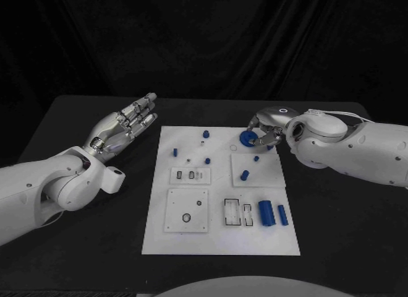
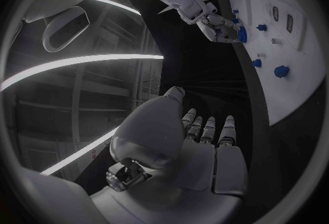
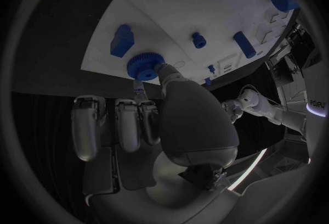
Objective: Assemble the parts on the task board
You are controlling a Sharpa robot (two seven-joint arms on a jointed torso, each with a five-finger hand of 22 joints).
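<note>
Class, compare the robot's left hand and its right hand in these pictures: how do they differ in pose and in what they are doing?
The left hand is off the white board, over the black table; the right hand is at the board's far edge. The left hand holds nothing, fingers stretched out; the right hand pinches a round blue toothed part. Both are silver, on white arms.

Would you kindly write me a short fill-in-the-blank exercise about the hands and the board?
1. The right hand holds a round blue ____ with a toothed rim.
2. The left hand hovers ____, holding nothing.
3. The left hand hangs beside the board, over the ____ table.
4. The parts on the board are ____ in colour.

Missing words: gear; open; black; blue
</note>
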